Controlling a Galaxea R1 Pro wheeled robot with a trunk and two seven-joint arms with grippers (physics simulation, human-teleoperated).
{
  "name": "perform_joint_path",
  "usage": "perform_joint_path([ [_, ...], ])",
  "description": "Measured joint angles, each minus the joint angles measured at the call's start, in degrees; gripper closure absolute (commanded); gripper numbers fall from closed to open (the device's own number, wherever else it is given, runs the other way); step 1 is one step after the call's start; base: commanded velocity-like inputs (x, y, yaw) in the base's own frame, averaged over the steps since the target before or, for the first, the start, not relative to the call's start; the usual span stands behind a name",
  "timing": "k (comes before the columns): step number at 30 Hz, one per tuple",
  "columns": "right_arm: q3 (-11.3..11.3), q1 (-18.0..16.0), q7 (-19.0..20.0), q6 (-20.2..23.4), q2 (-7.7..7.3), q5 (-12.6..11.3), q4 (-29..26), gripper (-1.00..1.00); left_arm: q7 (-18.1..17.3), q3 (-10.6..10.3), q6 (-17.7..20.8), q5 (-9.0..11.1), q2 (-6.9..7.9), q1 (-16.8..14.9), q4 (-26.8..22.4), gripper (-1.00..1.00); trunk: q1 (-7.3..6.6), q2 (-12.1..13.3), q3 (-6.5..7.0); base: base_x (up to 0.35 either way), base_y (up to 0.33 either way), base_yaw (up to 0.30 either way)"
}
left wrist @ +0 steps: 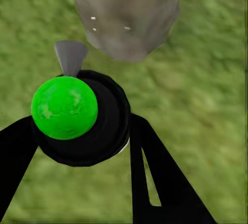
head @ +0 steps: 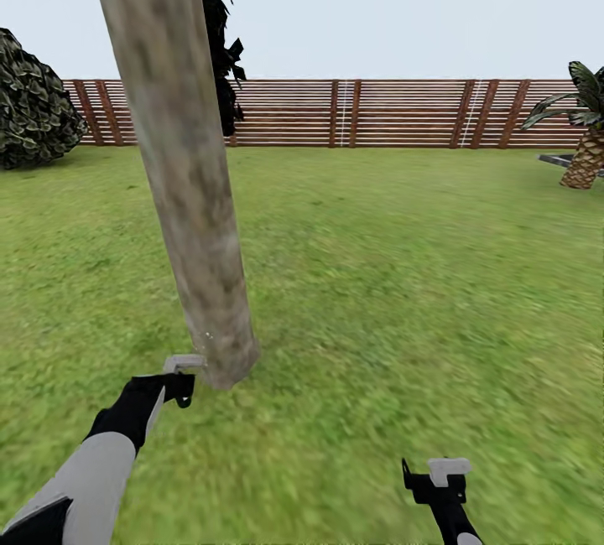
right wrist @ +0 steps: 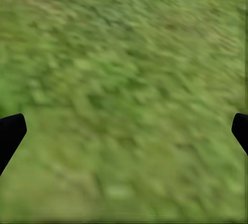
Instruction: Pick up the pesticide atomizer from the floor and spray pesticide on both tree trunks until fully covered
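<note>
One tree trunk (head: pixel 180 168) before you, rising from lawn (head: pixel 394 277) inside fence (head: pixel 377 113). Few white pesticide specks (left wrist: pixel 94 18) near trunk base; coverage looks barely begun, second tree apparently untouched. Left tool (head: pixel 180 377) pinches atomizer (left wrist: pixel 82 118), nozzle just beside trunk foot. Your left wrist view reveals its green-lit cap; head view hides bottle. Right tool (head: pixel 440 478) spread wide, holding nothing, over grass.

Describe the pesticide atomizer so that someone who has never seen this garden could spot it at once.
Start at the thick, pale grey-brown tree trunk rising from the lawn, and follow it down to its base. There the left gripper holds the pesticide atomizer, a round black item between dark fingers. Its bright green ball on top and grey nozzle aimed at the trunk set it apart from the grass around it.
</note>
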Motion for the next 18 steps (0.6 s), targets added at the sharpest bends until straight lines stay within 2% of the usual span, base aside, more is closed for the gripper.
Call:
perform_joint_path([
  [4, 0.02, 0.00, 0.00, 0.00, 0.00, 0.00, 0.00, -1.00, 0.04, -1.13, 0.14, 0.07, -4.09, -1.40, -0.13, 1.00, -0.01, 0.00, 0.01, -0.010, 0.000, 0.000],
  [5, 0.02, 0.00, 0.00, 0.00, 0.00, 0.00, 0.00, -1.00, 0.05, -1.21, 0.73, -0.01, -4.63, -2.29, -0.15, 1.00, -0.01, 0.00, 0.01, -0.002, 0.000, 0.000],
  [6, 0.02, 0.00, 0.00, 0.00, 0.00, 0.00, 0.00, -1.00, 0.03, -1.29, 3.26, 0.08, -5.13, -4.13, -0.14, 1.00, -0.01, 0.00, 0.01, 0.000, 0.000, 0.000],
  [8, 0.03, 0.00, -0.02, 0.00, 0.00, 0.00, 0.00, -1.00, -0.01, -1.34, 5.79, -0.13, -4.82, -5.81, -0.19, 1.00, -0.01, 0.00, 0.01, 0.000, 0.000, 0.000],
  [10, 0.03, 0.00, -0.04, 0.00, 0.00, 0.00, 0.00, -1.00, -0.01, -1.34, 6.43, -0.26, -3.91, -6.26, -0.41, 1.00, -0.01, 0.00, 0.00, 0.000, 0.000, 0.000],
  [12, 0.03, 0.00, -0.07, 0.01, 0.00, 0.00, 0.00, -1.00, -0.62, -0.95, 7.01, -0.44, -0.82, -6.38, -2.19, 1.00, -0.01, 0.00, 0.00, 0.000, 0.000, 0.000],
  [14, 0.03, 0.00, -0.08, 0.00, 0.00, 0.00, 0.00, -1.00, -2.24, -1.03, 7.24, 0.07, 0.30, -6.21, -2.81, 1.00, -0.01, 0.00, 0.00, 0.000, 0.000, 0.000],
  [16, 0.02, 0.00, -0.09, 0.01, 0.00, 0.00, 0.00, -1.00, -3.87, -1.24, 7.40, 0.17, 0.21, -6.11, -3.21, 1.00, 0.00, 0.00, 0.00, -0.171, 0.034, 0.000],
  [18, 0.02, 0.00, -0.08, 0.01, 0.00, 0.00, 0.00, -1.00, -4.27, -1.47, 7.46, 0.36, -1.29, -6.23, -3.38, 1.00, 0.02, 0.00, 0.00, -0.289, 0.072, 0.000],
])
